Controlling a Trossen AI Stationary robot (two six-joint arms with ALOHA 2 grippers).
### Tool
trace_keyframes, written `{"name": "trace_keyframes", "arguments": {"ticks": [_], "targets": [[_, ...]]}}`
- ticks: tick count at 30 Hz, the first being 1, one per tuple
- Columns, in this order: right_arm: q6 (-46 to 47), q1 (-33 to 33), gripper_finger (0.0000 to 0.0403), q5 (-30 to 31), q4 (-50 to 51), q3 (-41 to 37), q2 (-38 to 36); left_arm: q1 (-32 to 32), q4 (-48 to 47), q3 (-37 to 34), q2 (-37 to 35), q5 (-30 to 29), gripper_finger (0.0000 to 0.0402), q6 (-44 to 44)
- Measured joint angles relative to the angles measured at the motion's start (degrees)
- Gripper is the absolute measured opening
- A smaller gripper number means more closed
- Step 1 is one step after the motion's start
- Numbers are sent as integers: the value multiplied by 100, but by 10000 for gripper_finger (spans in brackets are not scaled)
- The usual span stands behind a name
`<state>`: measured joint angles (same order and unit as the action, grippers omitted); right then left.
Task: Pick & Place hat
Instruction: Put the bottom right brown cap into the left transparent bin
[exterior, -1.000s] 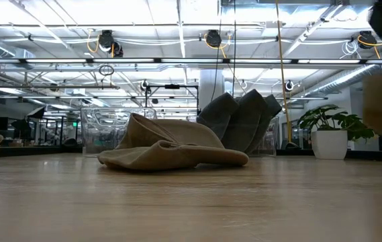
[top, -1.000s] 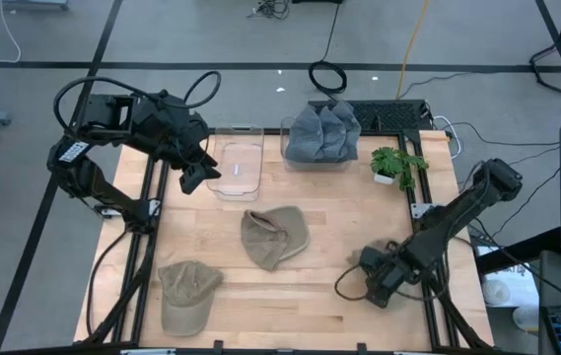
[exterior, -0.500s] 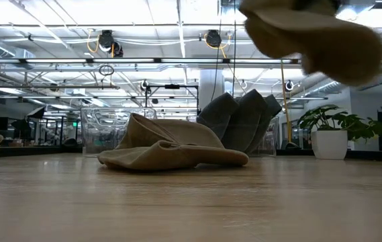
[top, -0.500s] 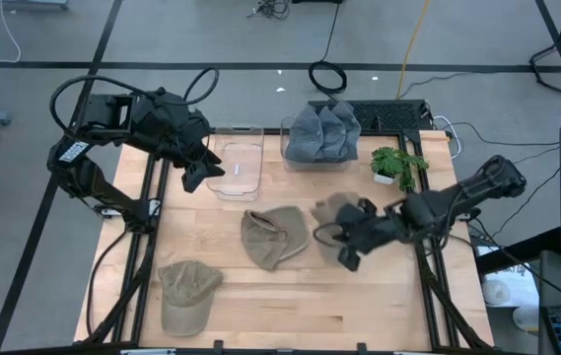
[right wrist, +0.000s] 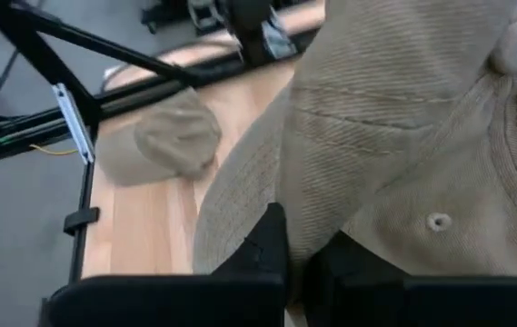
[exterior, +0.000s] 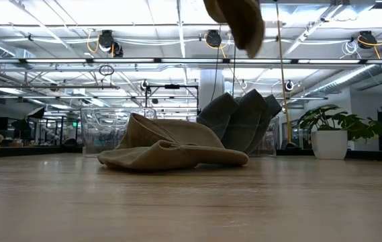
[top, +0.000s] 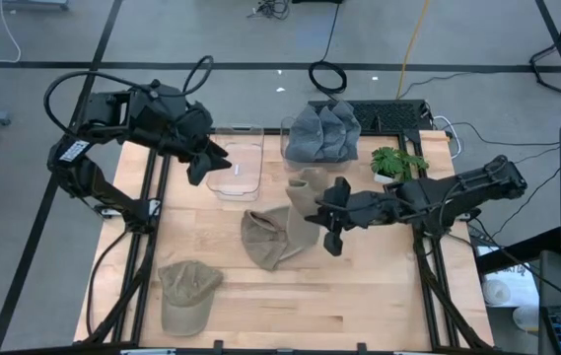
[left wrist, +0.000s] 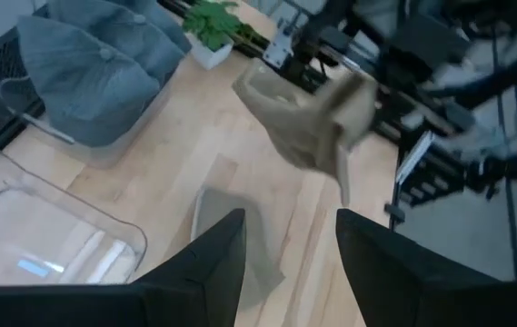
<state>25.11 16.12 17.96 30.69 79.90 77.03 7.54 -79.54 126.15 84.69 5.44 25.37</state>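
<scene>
Tan corduroy marks the hat [top: 305, 192] now in transit: it hangs from the right gripper [top: 331, 212] at the centre of the high view, above the desk [top: 379, 296], with the jaws pinching its fabric, as the right wrist view shows. The likely goal, as I judge it, is the clear bin [top: 236, 163] toward the upper left of centre, next to the bin of grey hats [top: 323, 133]. To do this well, carry the hat high enough to clear the bin's rim and the second tan hat [top: 270, 237] lying just below, centre it over the opening, then let go. The left gripper [top: 206, 163], jaws spread, hovers by that bin's left edge and should be kept clear. A third hat [top: 186, 294] lies at lower left.
</scene>
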Motion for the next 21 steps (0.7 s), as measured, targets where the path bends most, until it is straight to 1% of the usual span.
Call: {"name": "trace_keyframes", "arguments": {"ticks": [4,12,17,19,21], "targets": [[-1019,2,0,53,-379,0,1,173,84,4,37,-8,182,499],[-2955,123,0,911,-666,41,147,480,319,7,105,3,182,1514],[-4328,278,0,1646,-669,285,493,655,556,6,185,214,182,2033],[-4811,285,0,1833,-730,419,661,672,658,9,223,344,182,2183],[-5122,310,0,1885,-680,486,772,670,729,-4,273,494,183,2291]]}}
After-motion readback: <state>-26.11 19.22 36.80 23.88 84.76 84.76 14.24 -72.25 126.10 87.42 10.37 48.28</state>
